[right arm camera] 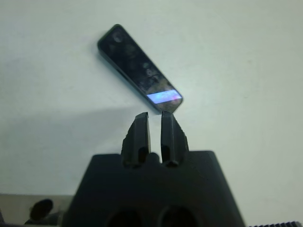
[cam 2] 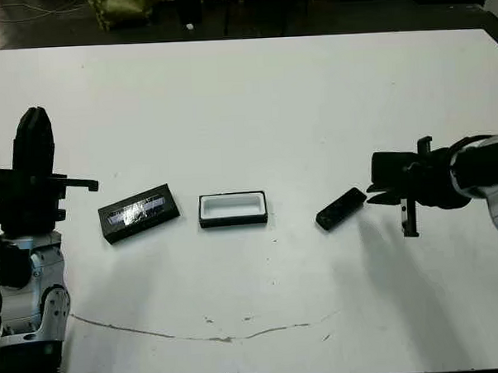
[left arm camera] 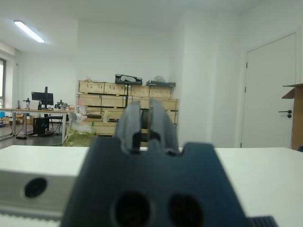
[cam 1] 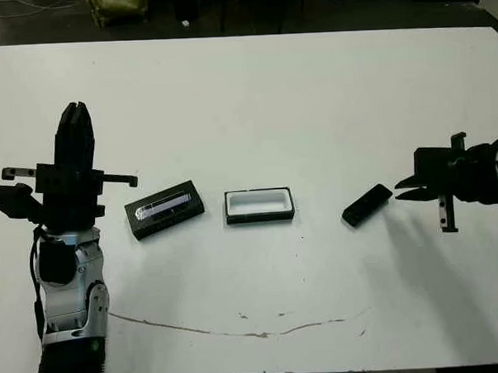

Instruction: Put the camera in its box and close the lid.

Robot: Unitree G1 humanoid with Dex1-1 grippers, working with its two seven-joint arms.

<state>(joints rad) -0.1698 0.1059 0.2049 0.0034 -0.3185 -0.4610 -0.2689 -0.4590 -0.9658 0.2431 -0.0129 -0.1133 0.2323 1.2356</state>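
You can't read the lid (cam 1: 164, 209) logo, too small. Right arm (cam 1: 490, 173) is cut by the picture edge. In the wrist views each claw's body blocks the lower part; background shelves (left arm camera: 128, 101) are blurred.

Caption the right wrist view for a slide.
Right hand, nearly shut, poised beside the camera lying on the table.

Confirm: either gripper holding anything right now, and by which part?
Nothing held. The right gripper is shut and empty, just short of the camera lying on the table. The left gripper is shut, raised, empty.
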